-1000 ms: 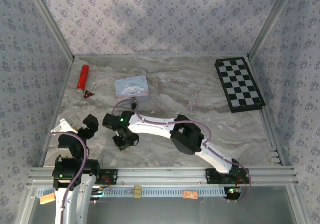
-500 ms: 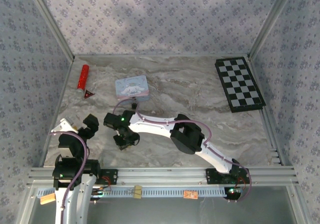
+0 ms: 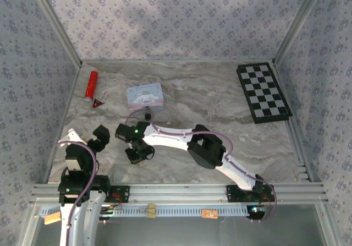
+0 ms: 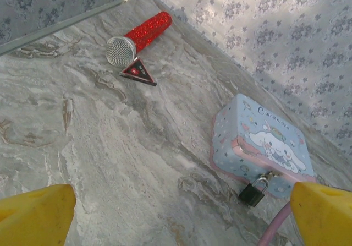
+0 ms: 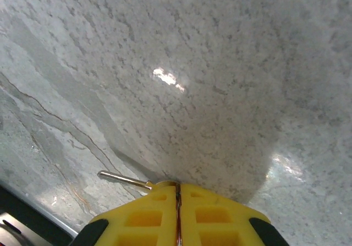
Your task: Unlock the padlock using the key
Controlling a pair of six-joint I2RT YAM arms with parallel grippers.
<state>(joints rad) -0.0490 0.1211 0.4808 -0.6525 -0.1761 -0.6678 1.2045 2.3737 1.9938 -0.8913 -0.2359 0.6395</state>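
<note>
Top external view: a light-blue Cinnamoroll tin (image 3: 145,96) lies on the grey marbled counter (image 3: 214,100). The small dark padlock (image 3: 147,114) sits against the tin's near edge, its silvery shackle hooked at the latch.

The right gripper (image 3: 137,154) points down at the counter, a little nearer the arms' bases than the tin and apart from the padlock. Seen from the right wrist camera, its yellow jaws are pressed together on the key (image 5: 122,178), whose slim silvery shaft sticks out to one side. Whether the tips touch the stone I cannot tell.

The left gripper (image 3: 87,138) hangs to the near left of the tin, well apart from it, with its jaws spread wide and holding nothing. The left wrist camera frames the tin and padlock between its two yellow fingertips (image 4: 34,216).

A glittery red toy microphone (image 3: 91,84) lies to the left of the tin near the side wall, with a small dark triangular piece (image 3: 98,103) just beside its mesh head. A black-and-white chequered board (image 3: 263,92) lies far to the right of the tin. A pink cable (image 4: 275,229) runs close by the padlock.
</note>
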